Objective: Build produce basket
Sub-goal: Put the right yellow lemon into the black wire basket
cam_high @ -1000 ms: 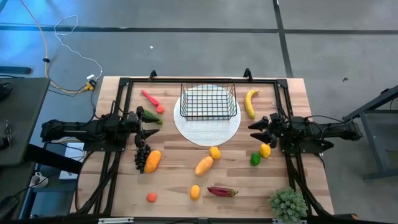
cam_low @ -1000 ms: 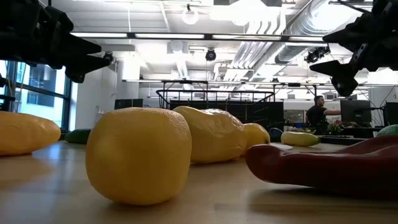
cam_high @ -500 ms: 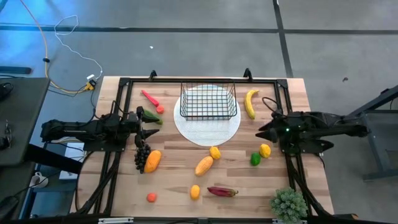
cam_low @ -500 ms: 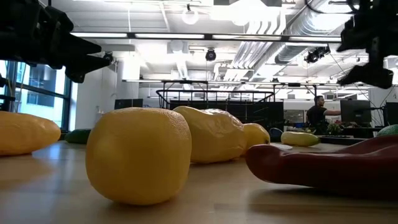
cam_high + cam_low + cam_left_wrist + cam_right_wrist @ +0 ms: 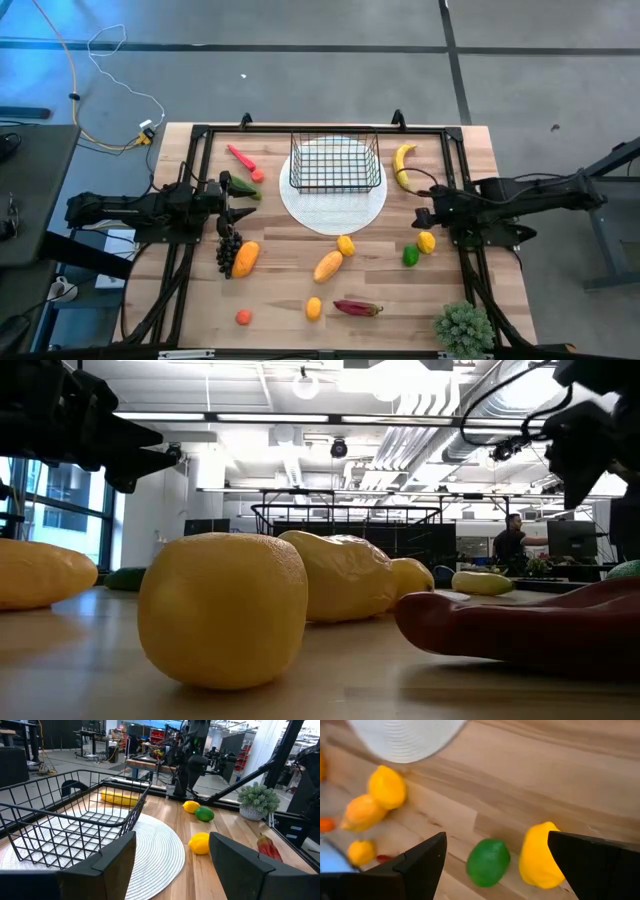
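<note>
The black wire basket [image 5: 335,163] stands on a round white plate [image 5: 333,210] at the table's far middle. The produce lies loose around it: a banana [image 5: 403,165], a lemon [image 5: 427,241] and a lime [image 5: 411,255] at the right, another lemon [image 5: 346,245], mangoes [image 5: 328,266] [image 5: 245,258], grapes [image 5: 228,250], a carrot [image 5: 240,157] and a red pepper [image 5: 357,308]. My right gripper [image 5: 496,845] hangs open, tipped downward above the lime [image 5: 488,862] and lemon [image 5: 540,855], touching neither. My left gripper [image 5: 172,845] stands open and level at the left, facing the basket [image 5: 75,820].
A spiky green potted plant [image 5: 463,328] stands at the near right corner. A small lemon [image 5: 314,308] and a tomato [image 5: 243,317] lie near the front edge. A green pepper [image 5: 240,187] and a tomato [image 5: 257,176] lie beside the left gripper. Black frame rails run along the table's edges.
My right gripper has tipped from level to pointing steeply down, rolled about its own axis and come down, so it now looks onto the lime and lemon at the right. No produce has moved.
</note>
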`<action>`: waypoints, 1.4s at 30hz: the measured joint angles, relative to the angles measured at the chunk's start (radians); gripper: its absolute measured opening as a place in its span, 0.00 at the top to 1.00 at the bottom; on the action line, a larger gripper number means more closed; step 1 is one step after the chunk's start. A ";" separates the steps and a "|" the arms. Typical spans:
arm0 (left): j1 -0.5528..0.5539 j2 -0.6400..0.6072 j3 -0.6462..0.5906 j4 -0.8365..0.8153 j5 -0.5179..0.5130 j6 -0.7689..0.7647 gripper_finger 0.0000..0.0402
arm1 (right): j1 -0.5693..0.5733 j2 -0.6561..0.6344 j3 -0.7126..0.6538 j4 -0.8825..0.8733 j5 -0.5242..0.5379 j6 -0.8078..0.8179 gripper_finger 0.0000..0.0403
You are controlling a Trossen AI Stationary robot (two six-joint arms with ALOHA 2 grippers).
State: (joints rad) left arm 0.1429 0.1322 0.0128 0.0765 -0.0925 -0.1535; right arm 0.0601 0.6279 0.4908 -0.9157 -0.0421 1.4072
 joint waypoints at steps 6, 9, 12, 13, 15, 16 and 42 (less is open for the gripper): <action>0.000 0.000 0.000 0.000 0.000 0.000 0.41 | 0.000 0.107 0.000 0.001 -0.014 0.126 0.19; 0.000 0.000 0.000 0.000 0.000 0.000 0.41 | 0.002 0.147 0.000 0.000 -0.044 0.168 0.19; 0.000 0.000 0.000 0.000 0.000 0.000 0.41 | 0.023 0.178 0.000 -0.009 -0.057 0.221 0.19; 0.000 0.000 0.000 0.000 0.000 0.000 0.41 | 0.034 0.189 0.000 -0.008 -0.059 0.241 0.19; 0.000 0.000 0.000 0.000 0.000 0.000 0.41 | 0.055 0.209 0.000 -0.007 -0.061 0.280 0.19; 0.000 0.000 0.000 0.000 0.000 0.000 0.41 | 0.065 0.222 0.000 -0.007 -0.061 0.303 0.19; 0.000 0.000 0.000 0.000 0.000 0.000 0.41 | 0.201 0.484 0.000 0.027 -0.035 0.481 0.64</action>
State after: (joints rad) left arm 0.1429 0.1322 0.0128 0.0761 -0.0925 -0.1535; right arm 0.2614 1.1114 0.4911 -0.8885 -0.0769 1.8881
